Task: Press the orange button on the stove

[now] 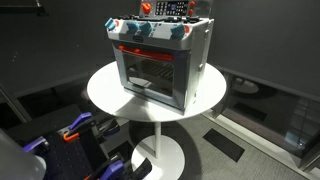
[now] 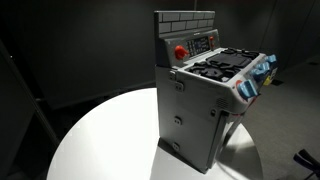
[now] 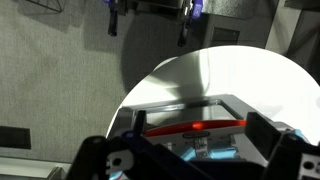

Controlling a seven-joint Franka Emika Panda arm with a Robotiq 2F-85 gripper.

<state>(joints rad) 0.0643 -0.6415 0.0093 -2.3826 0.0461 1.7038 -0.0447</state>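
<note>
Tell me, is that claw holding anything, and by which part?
Nothing. In the wrist view the gripper is open, nothing between its fingers; the stove lies beyond.

Bare table leaves room beside the stove.

Table: round white table, plain top, standing on a single white column over a round white foot; its top also shows in an exterior view and in the wrist view.
Floor: grey carpet, short and speckled; it reads darker in an exterior view.
Floor patch: a dark rectangle lies flat near the foot; what it is made of I cannot tell.
Walls: dark wall, close to black, with no detail visible.
Light: falls from above, bright on the tabletop, while the room around it is dim.
Shadow: a soft grey shadow lies across part of the tabletop.
</note>
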